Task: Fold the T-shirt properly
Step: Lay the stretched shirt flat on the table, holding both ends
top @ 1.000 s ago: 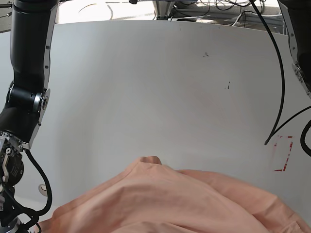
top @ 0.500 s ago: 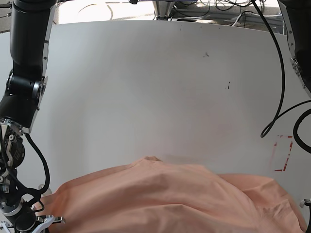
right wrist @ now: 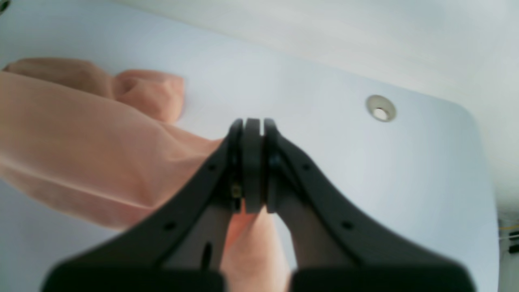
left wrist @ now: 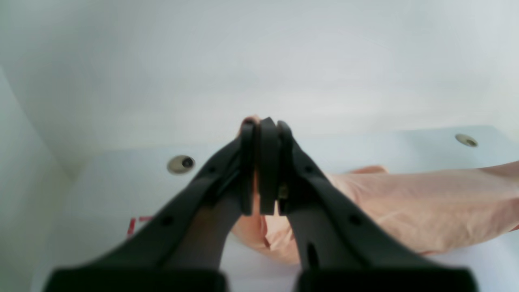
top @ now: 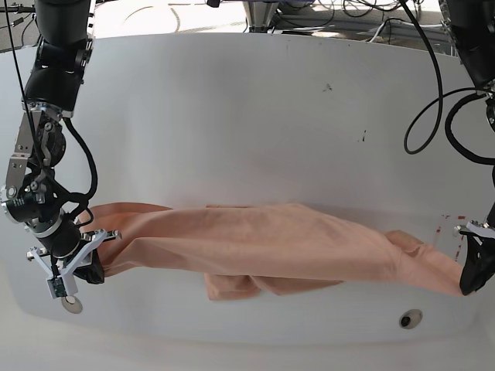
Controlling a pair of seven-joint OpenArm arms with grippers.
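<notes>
Two hands clamping, one at each end of the T-shirt (top: 263, 243). Stretching it out now, low across the near part of the white desk (top: 247, 116), a long salmon band running side to side. Left hand (top: 473, 272) pinching the end nearest the red tape mark (top: 452, 224), fabric showing between the closed jaws in the left wrist view (left wrist: 259, 162). Right hand (top: 81, 267) biting down on the opposite end, pink cloth bunching under the fingers in its own view (right wrist: 251, 162). Sagging a little through the middle, with a loose flap (top: 232, 286) drooping along the near edge (a sleeve or a doubled hem, hard telling which).

Handling like thin, light cotton, judging by the drape: soft, limp, wrinkling wherever tension drops, no stiffness to hold a crease unaided. Probably not slipping much in rubber jaws, yet stretching and twisting easily if the two ends pull unevenly. Gripping best at corners and seams, where doubled cloth gives the jaws something thicker to bite on; mid-panel pinches likely to gather a single layer and drag the rest crooked. Needing a flat, smooth lay-down before any fold will look proper.
</notes>
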